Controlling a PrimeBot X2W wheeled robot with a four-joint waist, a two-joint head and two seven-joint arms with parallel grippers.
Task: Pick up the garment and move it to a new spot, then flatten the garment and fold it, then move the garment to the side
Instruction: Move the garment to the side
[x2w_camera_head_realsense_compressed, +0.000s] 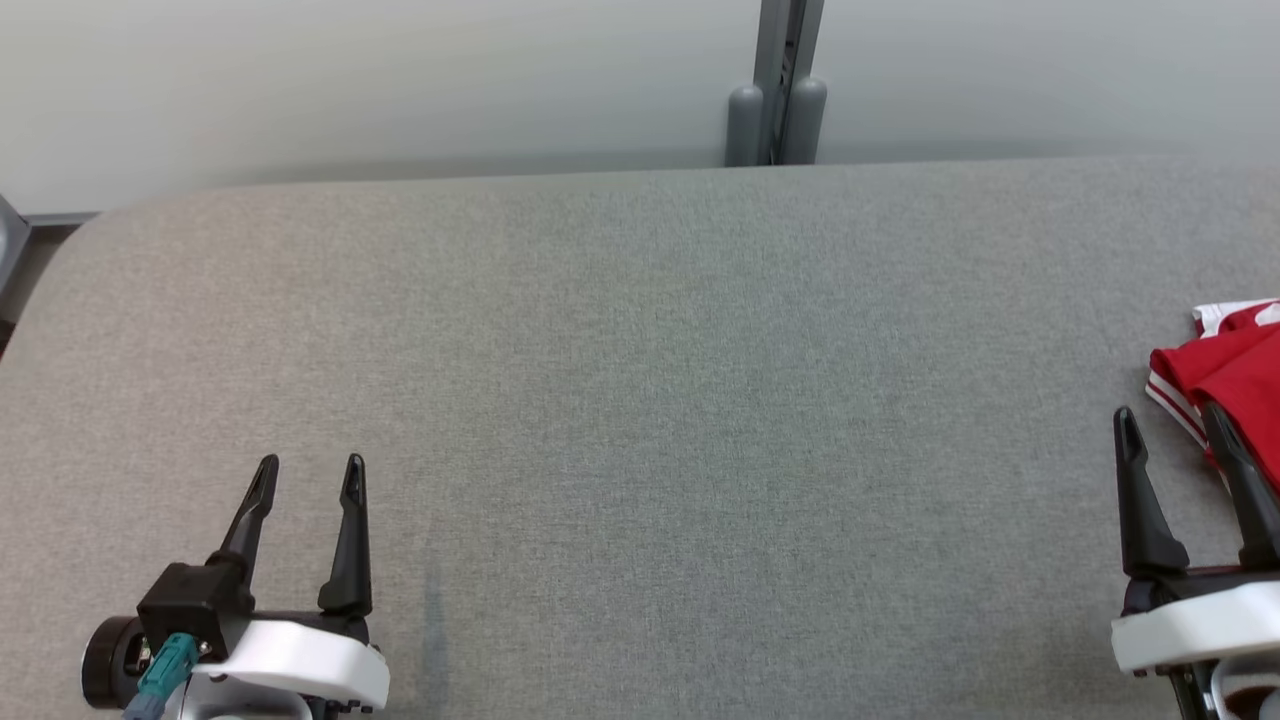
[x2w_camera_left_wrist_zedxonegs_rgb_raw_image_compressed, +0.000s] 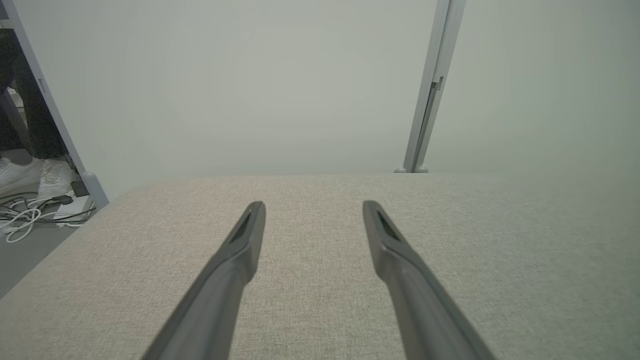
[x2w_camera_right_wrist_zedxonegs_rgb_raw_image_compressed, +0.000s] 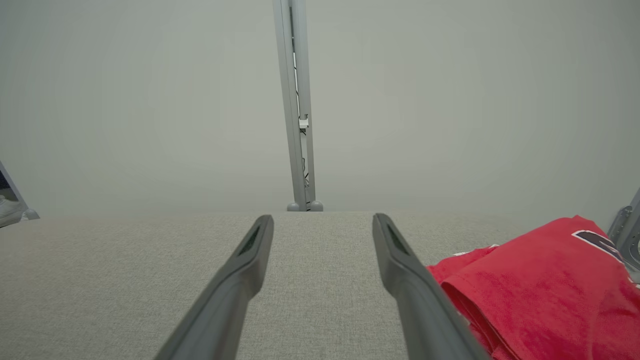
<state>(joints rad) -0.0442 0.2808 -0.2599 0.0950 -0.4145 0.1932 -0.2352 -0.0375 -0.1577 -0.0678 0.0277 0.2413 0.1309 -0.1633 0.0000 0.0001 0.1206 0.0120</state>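
Observation:
The garment (x2w_camera_head_realsense_compressed: 1225, 370) is red with white striped trim and lies crumpled at the table's right edge, partly cut off by the head view. In the right wrist view the garment (x2w_camera_right_wrist_zedxonegs_rgb_raw_image_compressed: 545, 295) bulges just right of my right finger, with a dark and white print near its far end. My right gripper (x2w_camera_head_realsense_compressed: 1170, 425) stands open at the lower right, its right finger in front of the cloth, holding nothing; between its fingertips (x2w_camera_right_wrist_zedxonegs_rgb_raw_image_compressed: 322, 222) lies bare table. My left gripper (x2w_camera_head_realsense_compressed: 310, 475) is open at the lower left, far from the garment, above bare fabric (x2w_camera_left_wrist_zedxonegs_rgb_raw_image_compressed: 312, 207).
The grey fabric table (x2w_camera_head_realsense_compressed: 640, 400) spans the view, with a rounded far-left corner. A pale wall with a grey post (x2w_camera_head_realsense_compressed: 780, 90) stands behind it. White shoes (x2w_camera_left_wrist_zedxonegs_rgb_raw_image_compressed: 30, 175) and cables (x2w_camera_left_wrist_zedxonegs_rgb_raw_image_compressed: 30, 215) lie on the floor past the left edge.

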